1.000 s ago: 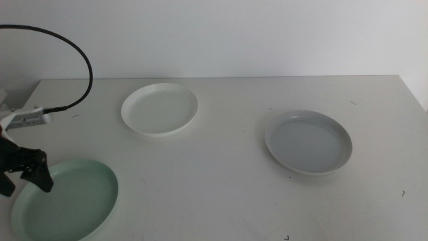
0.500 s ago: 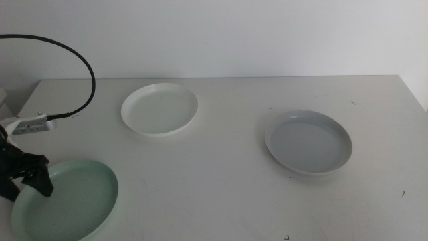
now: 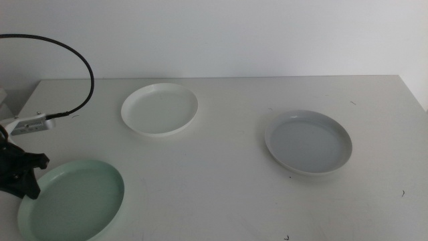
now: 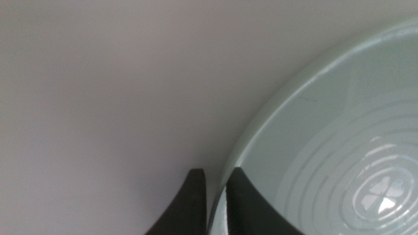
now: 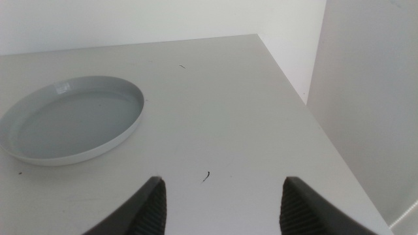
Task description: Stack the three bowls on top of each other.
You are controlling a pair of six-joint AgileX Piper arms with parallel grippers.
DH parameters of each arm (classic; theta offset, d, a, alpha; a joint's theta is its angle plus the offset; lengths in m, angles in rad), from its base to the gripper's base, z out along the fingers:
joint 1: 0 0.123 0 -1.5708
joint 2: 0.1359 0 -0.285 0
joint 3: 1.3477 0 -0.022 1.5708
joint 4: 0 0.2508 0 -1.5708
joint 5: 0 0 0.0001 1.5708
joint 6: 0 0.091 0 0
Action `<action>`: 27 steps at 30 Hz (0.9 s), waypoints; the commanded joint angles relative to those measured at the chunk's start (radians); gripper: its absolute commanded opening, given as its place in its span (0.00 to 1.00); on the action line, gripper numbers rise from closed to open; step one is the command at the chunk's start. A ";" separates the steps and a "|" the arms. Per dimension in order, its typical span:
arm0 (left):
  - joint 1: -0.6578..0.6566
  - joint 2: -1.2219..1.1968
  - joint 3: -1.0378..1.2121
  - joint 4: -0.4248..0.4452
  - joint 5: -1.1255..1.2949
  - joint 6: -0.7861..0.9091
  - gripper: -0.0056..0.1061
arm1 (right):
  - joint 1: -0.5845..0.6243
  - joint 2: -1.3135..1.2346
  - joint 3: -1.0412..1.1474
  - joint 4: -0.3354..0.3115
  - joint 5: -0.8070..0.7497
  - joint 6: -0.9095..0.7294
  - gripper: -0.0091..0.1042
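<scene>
The left gripper [image 3: 19,175] pinched the near-left rim of the mint green bowl [image 3: 73,201], one jaw inside and one outside, apparently to carry it for stacking. Farther back, the pale grey bowl [image 3: 308,141] sat right of centre and the white bowl [image 3: 160,108] lay beyond, all shallow and low-rimmed. The right gripper [image 5: 221,196] waited with jaws spread, holding nothing.

mint green bowl [image 3: 72,201] near-left, rim pinched | white bowl [image 3: 160,109] far | pale grey bowl [image 3: 308,142] right; all apart
</scene>
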 commanded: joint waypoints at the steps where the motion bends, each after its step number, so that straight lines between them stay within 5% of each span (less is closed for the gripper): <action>1: 0.001 -0.051 -0.024 -0.014 0.042 -0.015 0.09 | -0.007 -0.023 -0.023 -0.022 -0.069 -0.004 0.48; 14: -0.041 -0.253 -0.024 -0.112 0.144 -0.039 0.05 | -0.007 -0.023 -0.023 -0.022 -0.069 -0.004 0.48; 27: -0.413 -0.291 -0.028 -0.117 0.064 -0.274 0.05 | -0.007 -0.023 -0.023 -0.022 -0.069 -0.004 0.48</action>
